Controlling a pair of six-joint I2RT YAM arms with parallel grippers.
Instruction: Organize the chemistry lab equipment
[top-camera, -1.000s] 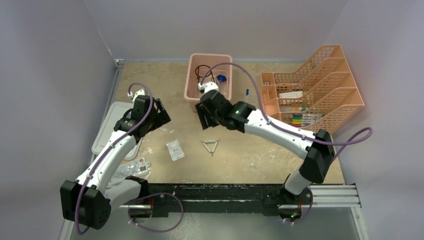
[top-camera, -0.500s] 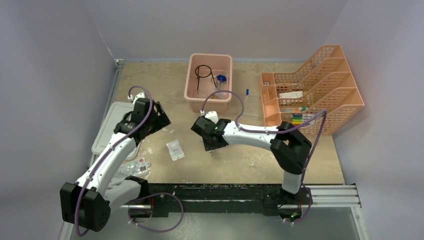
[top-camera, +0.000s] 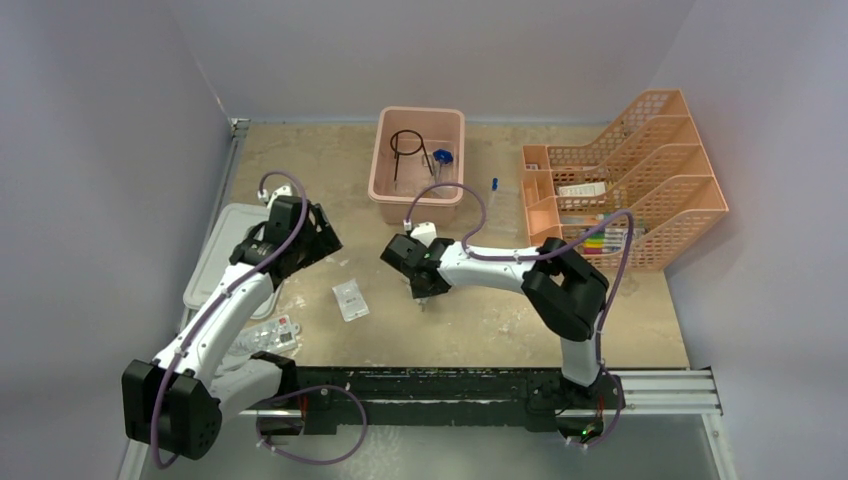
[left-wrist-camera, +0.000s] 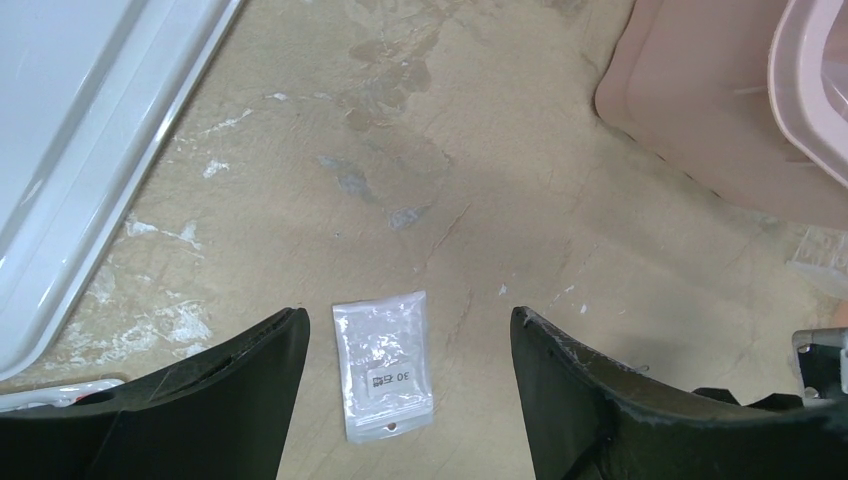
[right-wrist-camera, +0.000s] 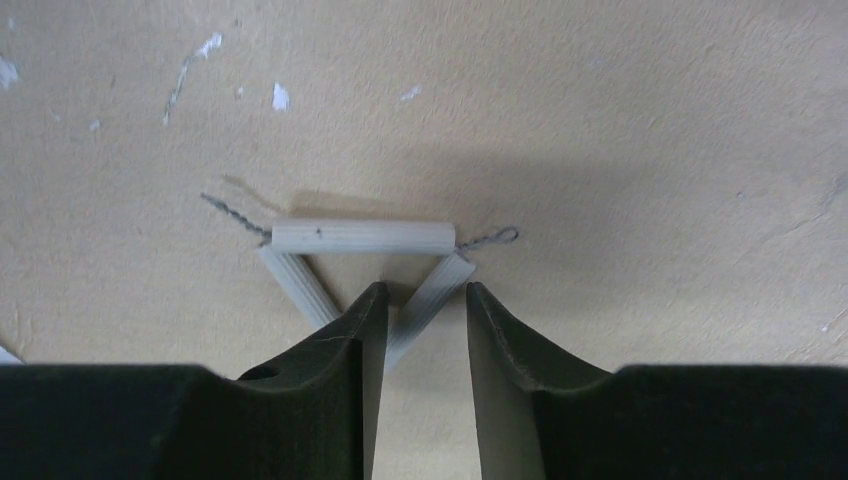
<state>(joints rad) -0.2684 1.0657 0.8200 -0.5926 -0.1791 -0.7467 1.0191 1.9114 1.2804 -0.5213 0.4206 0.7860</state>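
Observation:
The wire triangle (right-wrist-camera: 362, 236), three white ribbed tubes on twisted wire, lies flat on the tan table. My right gripper (right-wrist-camera: 424, 288) is down over it, jaws narrowed around the triangle's right-hand tube; a gap still shows on the right side. In the top view my right gripper (top-camera: 420, 282) covers most of the triangle. A small white packet (left-wrist-camera: 385, 365) lies on the table under my left gripper (left-wrist-camera: 407, 315), which hangs wide open above it, holding nothing. The same packet (top-camera: 349, 299) sits between the two arms. A black wire ring (top-camera: 406, 145) lies inside the pink tub.
The pink tub (top-camera: 385, 185) stands at the back centre, with a blue-tipped rod (top-camera: 494, 184) on the table to its right. Orange mesh racks (top-camera: 640, 165) fill the back right. A white lid (top-camera: 212, 262) lies at the left edge. Clear packets (top-camera: 270, 335) lie by the left arm's base.
My right arm has swung from the pink tub down onto the wire triangle, and its jaws have narrowed around one tube. The left arm has barely moved.

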